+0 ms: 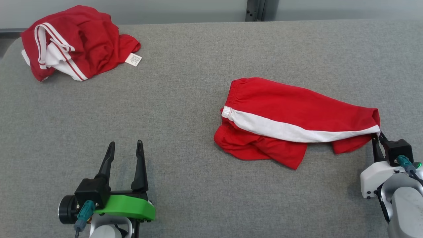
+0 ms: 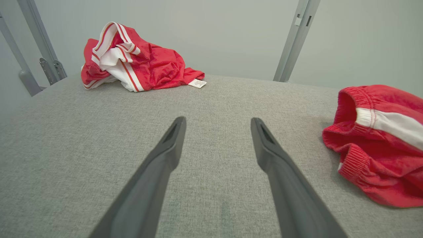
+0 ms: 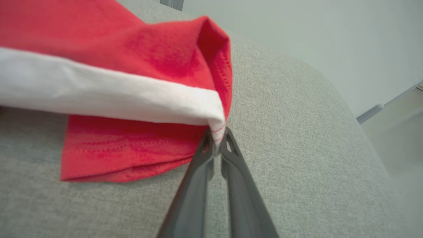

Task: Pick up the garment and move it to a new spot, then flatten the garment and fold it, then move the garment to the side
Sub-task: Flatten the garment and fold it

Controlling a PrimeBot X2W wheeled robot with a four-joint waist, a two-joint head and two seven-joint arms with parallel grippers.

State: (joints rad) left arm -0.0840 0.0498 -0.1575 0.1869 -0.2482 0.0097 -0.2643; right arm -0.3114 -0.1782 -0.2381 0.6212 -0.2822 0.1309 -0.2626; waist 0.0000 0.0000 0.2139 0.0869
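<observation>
Overhead, the shorts [image 1: 290, 112] lie right of centre on the table [image 1: 198, 82]. Their long axis runs left to right, waistband toward the middle and leg hems toward the right edge. The right gripper [image 1: 379, 135] sits at that hem end, pinched tight on the corner where the white stripe ends. The left gripper [image 1: 125, 145] rests well apart at lower left, spread wide and holding nothing. The right arm is plainly the nearer one, so I judge that a lift would start from that corner with the rest trailing leftward. A second red heap [image 1: 76, 43] lies at the far left corner.

From the left wrist, the gathered waistband end of the shorts [image 2: 380, 142] shows off to the right of the spread fingers [image 2: 172, 142], standing up in a way the head view flattens.

From the right wrist, the closed tips bite the stitched stripe corner. The upper layer is raised off the lower leg, which lies flat on the table; the head view barely hints at this layering.
</observation>
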